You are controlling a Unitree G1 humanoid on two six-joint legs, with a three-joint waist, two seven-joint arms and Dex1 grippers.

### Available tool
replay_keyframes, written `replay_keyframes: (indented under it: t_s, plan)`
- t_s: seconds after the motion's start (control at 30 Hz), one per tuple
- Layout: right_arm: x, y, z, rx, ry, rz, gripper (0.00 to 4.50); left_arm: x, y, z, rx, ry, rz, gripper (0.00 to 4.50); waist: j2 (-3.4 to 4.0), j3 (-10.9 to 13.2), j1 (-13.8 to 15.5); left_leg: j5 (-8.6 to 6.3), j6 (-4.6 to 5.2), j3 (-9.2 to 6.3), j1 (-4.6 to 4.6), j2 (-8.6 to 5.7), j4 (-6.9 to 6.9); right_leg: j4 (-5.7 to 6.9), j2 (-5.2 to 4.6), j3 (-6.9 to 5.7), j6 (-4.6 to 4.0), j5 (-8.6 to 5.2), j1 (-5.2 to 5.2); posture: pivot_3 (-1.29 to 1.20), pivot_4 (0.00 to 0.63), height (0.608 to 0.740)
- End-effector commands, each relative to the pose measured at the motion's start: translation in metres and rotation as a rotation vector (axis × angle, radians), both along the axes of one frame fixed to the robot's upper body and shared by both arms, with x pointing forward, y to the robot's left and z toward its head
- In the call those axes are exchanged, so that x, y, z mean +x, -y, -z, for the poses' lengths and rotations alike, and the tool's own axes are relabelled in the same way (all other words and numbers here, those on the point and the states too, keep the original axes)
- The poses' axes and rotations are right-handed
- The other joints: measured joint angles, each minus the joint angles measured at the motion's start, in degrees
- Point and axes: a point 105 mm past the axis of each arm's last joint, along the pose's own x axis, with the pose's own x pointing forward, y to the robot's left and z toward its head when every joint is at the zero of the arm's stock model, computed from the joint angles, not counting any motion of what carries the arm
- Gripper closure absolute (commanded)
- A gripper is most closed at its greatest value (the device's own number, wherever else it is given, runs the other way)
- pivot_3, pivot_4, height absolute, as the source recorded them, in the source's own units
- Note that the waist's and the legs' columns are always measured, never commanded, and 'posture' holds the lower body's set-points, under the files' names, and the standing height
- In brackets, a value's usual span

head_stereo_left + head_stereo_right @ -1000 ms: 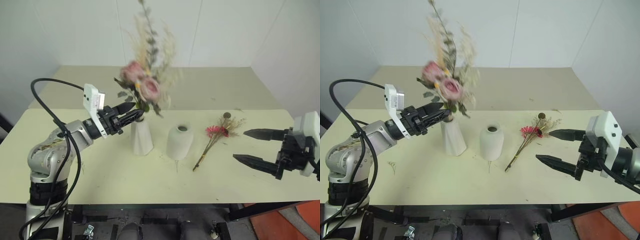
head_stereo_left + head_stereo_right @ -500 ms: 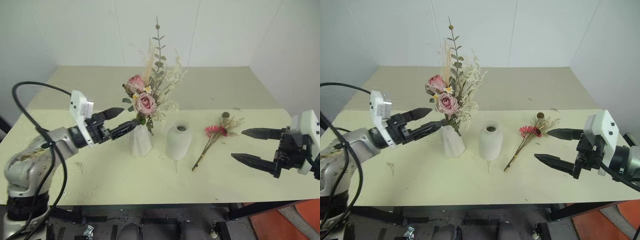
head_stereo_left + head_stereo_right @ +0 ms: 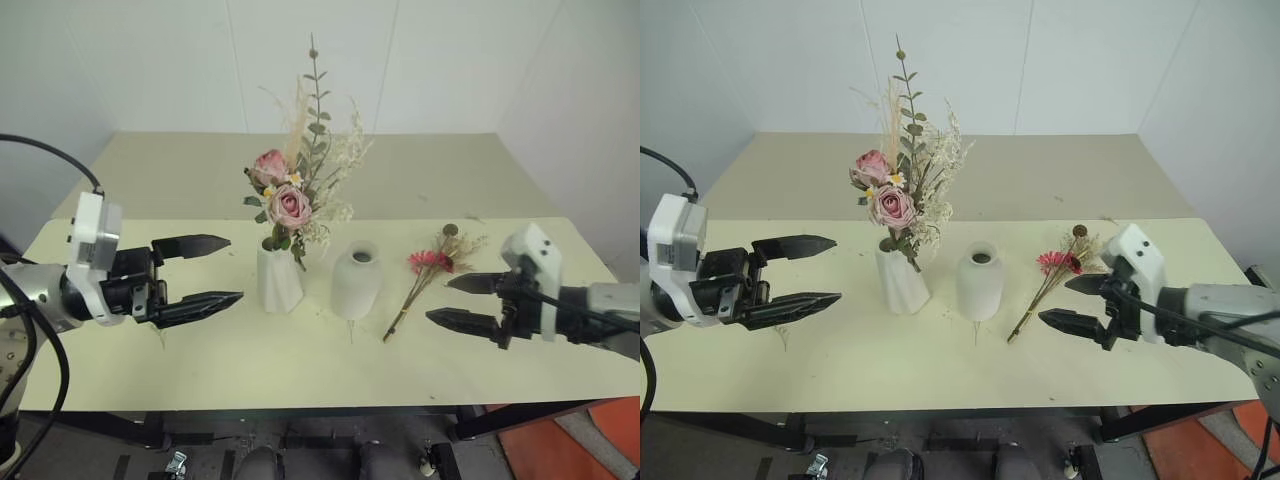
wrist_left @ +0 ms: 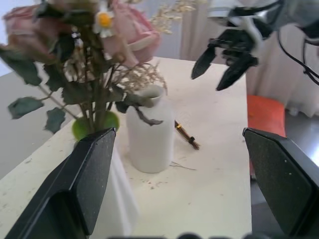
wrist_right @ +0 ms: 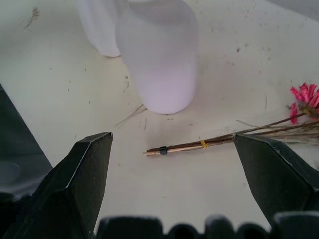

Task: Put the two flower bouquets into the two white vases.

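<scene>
Since a second ago, the left gripper [image 3: 222,270] has let go of the rose bouquet [image 3: 298,195] and drawn back to the left, away from the narrow vase [image 3: 279,278]. The blur of the flowers has gone; the bouquet now stands upright and still in that vase, its green sprig rising well above the roses. The right gripper [image 3: 443,300] has come in from the right edge toward the middle of the table [image 3: 200,360], and its fingers, earlier pointing left above the table's right end, now angle down toward the gerbera bouquet [image 3: 428,273].

The left arm reaches in from the left with its gripper level, pointing right toward the narrow vase, well apart from it. Its two black fingers are spread wide with nothing between them. The right arm reaches in from the right, its gripper tilted downward and pointing left; its fingers are also spread wide and hold nothing.

The narrow vase stands left of centre on the table, and the wider vase [image 3: 356,280] stands just to its right, upright and empty. The gerbera bouquet lies flat on the table to the right of the wider vase, stems pointing near and left, flower heads far and right. In the right wrist view its stem ends [image 5: 164,148] lie on the table between the spread fingers, just beside the wider vase's base.
</scene>
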Motion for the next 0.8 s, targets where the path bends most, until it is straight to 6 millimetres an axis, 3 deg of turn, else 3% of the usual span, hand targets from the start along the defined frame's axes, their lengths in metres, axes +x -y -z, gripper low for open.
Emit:
replay_keyframes:
  t_s: [0.03,0.37,0.63,0.8]
  plan:
    - [0.015,0.003,0.011,0.014,-0.185,0.115,0.0,-0.002,0.005,-0.007,0.018,0.055,0.046,0.05,0.0,0.0,0.17,0.0,0.0,0.0,-0.01,0.0,0.0,0.0,0.0,0.01,-0.01,0.0,-0.01,0.0,0.15,0.74]
    - [0.067,0.016,0.031,-0.06,-0.411,0.384,0.0,-0.007,0.011,-0.007,0.033,0.081,0.116,0.05,0.02,0.01,0.36,-0.01,0.02,0.0,-0.38,-0.01,-0.03,-0.13,-0.04,-0.09,0.02,0.01,-0.26,0.0,0.15,0.74]
    - [0.085,0.008,0.042,-0.109,-0.444,0.456,0.0,-0.011,0.013,-0.002,0.028,0.087,0.099,0.05,0.04,0.02,0.04,-0.01,0.02,0.0,-0.36,0.02,-0.05,-0.06,0.0,-0.06,0.02,0.01,-0.31,0.0,0.15,0.74]
    - [0.093,-0.001,0.044,-0.106,-0.405,0.444,1.56,-0.015,0.014,0.0,0.019,0.086,0.074,0.0,0.05,0.03,0.09,-0.01,0.02,-0.01,-0.35,0.02,-0.04,-0.05,0.0,-0.07,0.02,0.01,-0.3,0.0,0.15,0.74]
